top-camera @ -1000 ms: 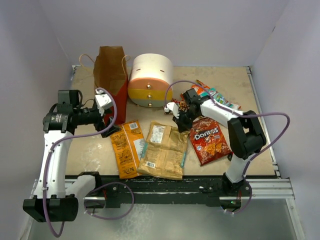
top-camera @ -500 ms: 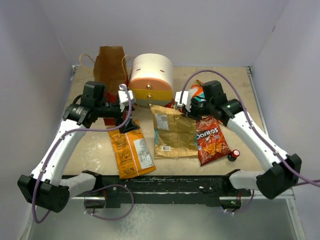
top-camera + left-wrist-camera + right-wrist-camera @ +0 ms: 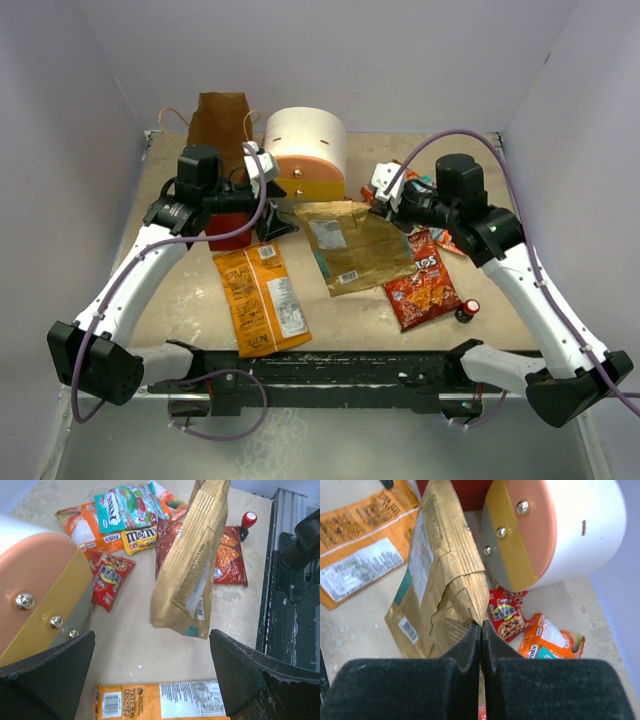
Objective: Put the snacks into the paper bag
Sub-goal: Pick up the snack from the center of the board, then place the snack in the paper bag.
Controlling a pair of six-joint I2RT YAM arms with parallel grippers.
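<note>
Our right hand [image 3: 481, 625] is pinched fully shut on the top edge of the tan chip bag [image 3: 355, 245]. The bag hangs off the table [image 3: 180, 300] at a tilt, out in front of the round drawer unit [image 3: 305, 150]. It's crinkly gold-tan foil with a white label panel, a barcode and a bit of teal along the bottom. The print is too small for us to read.

Our left hand [image 3: 268, 215] is spread wide with nothing in it. It sits just in front of the paper bag [image 3: 222, 120], which stands upright at the far left, right beside the drawer unit.

The orange-yellow chip bag [image 3: 262, 300] lies flat near the front with its back panel and barcode up. The red Doritos bag [image 3: 425, 285] lies to the right, and in the overhead view the tan bag half covers its logo.

The small packets are piled at the far right: a yellow one [image 3: 140, 537] that clearly says m&m's, a teal one [image 3: 125, 507], an orange one [image 3: 80, 525] and a little red one [image 3: 107, 577]. We can't read those last three. A small bottle with a red cap [image 3: 466, 310] stands beside the Doritos bag.
</note>
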